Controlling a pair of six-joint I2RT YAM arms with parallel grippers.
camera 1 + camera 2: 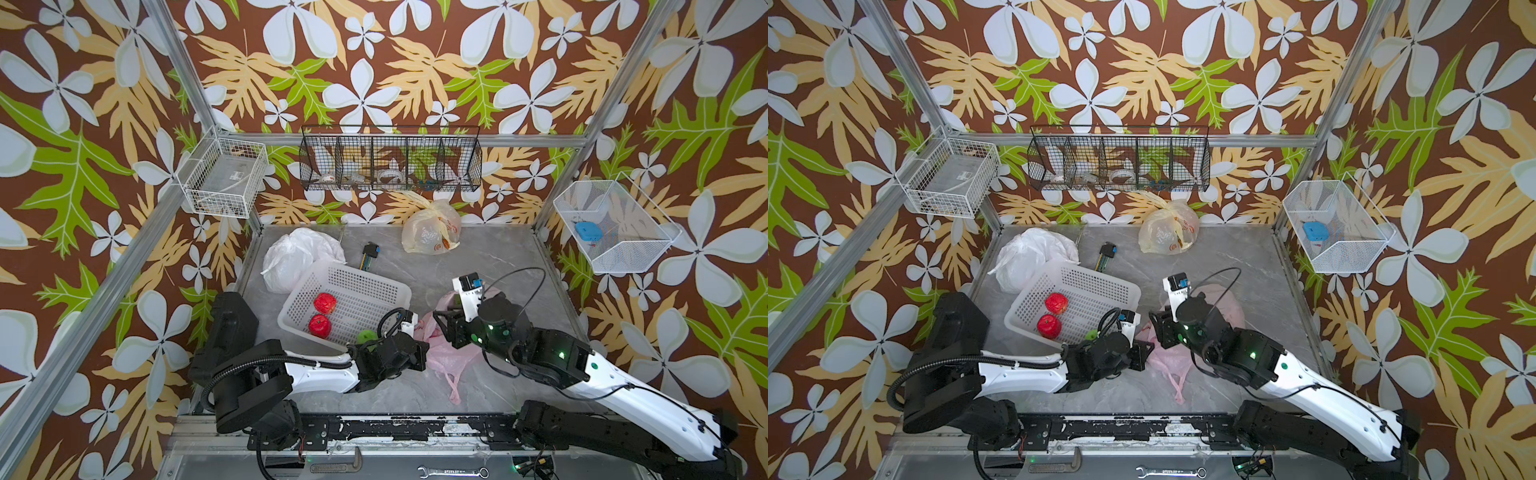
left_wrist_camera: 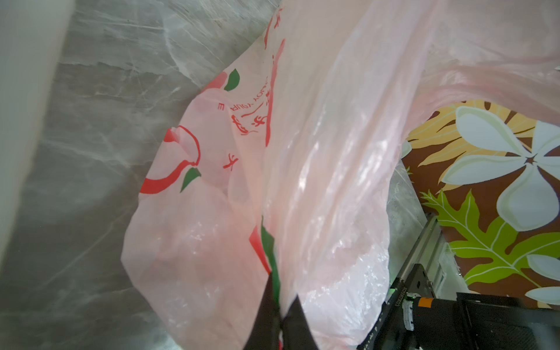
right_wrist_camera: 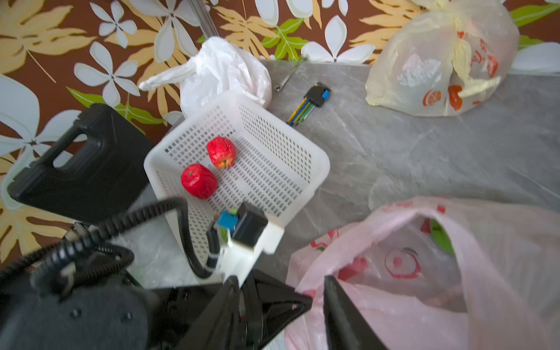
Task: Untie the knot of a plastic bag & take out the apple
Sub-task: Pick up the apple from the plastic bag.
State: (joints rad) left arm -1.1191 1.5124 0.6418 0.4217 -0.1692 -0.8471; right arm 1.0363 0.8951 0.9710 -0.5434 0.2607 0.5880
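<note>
1. The pink bag lies on the grey table between my two grippers, just right of the white basket.
2. The left gripper is clamped tight. In the left wrist view a fold of the bag's film, carrying the red-and-green print, is pinched between the black fingers.
3. The right gripper has its jaws standing apart. They are in the air above the bag, with nothing between them. It has no grip on the film.
4. In the right wrist view the bag's mouth gapes open toward the camera. One loose handle trails toward the near edge of the table.
5. There is a green patch inside the bag. I can't tell whether it is fruit or printed leaf.
6. Two red apples sit in the basket, close together.
7. A green lump shows at the basket's near corner, half hidden by my left arm. I can't tell what it is.
8. At the back of the table are a tied yellowish bag, a white bag against the basket's far side, and a hex-key set between them.
</note>
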